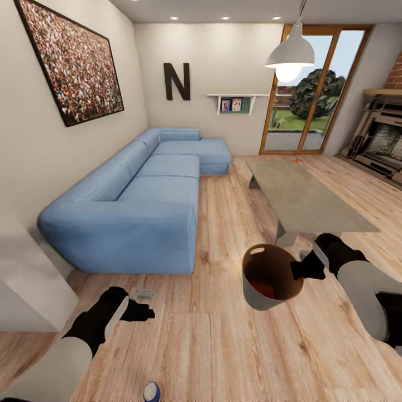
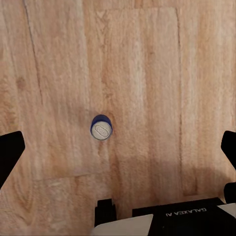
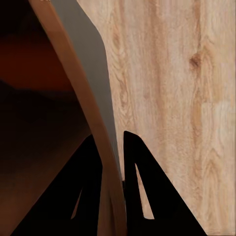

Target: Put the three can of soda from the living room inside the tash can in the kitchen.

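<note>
I see my right gripper (image 1: pixel 306 270) clamped on the rim of the tash can (image 1: pixel 262 298), held off the wood floor (image 1: pixel 223 346); something orange lies inside it. My left gripper (image 1: pixel 142 312) hangs above the floor, its finger state unclear. A blue can of soda (image 1: pixel 151 391) stands upright by the lower edge. A blue sofa (image 1: pixel 145 195) sits left, a grey table (image 1: pixel 307 195) right.

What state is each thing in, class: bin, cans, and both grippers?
Tash can: held off the floor, tilted, orange can inside.
Blue can: upright on the floor.
Right gripper: shut on the bin's rim.
Left gripper: open, empty.
</note>
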Motion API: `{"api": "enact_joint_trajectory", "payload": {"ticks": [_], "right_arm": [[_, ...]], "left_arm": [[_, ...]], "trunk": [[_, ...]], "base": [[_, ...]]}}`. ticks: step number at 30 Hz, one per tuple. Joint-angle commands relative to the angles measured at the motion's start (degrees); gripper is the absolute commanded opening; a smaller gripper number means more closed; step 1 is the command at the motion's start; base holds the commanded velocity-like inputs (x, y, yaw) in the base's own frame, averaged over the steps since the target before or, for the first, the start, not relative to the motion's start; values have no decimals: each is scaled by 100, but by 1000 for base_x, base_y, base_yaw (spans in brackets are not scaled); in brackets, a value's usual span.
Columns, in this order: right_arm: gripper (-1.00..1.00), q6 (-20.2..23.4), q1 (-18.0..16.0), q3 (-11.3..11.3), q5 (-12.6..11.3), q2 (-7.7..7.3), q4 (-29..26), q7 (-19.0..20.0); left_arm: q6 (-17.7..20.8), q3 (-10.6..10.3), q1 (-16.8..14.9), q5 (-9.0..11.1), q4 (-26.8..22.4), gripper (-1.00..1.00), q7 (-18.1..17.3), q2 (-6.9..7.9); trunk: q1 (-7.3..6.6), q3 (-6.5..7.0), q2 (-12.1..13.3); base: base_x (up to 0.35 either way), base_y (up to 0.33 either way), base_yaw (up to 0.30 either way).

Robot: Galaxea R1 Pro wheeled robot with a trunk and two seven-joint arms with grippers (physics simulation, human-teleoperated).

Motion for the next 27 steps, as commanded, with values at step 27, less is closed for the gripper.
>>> {"api": "enact_joint_trajectory", "payload": {"ticks": [27], "right_arm": [[-100,26,-221,-77,-252,72,399,-206]], "left_arm": [[-47,-37,0,-5,704,100,86,-353]], "trunk": [[593,-728,-1085]], "base": [[0,0,8]]}}
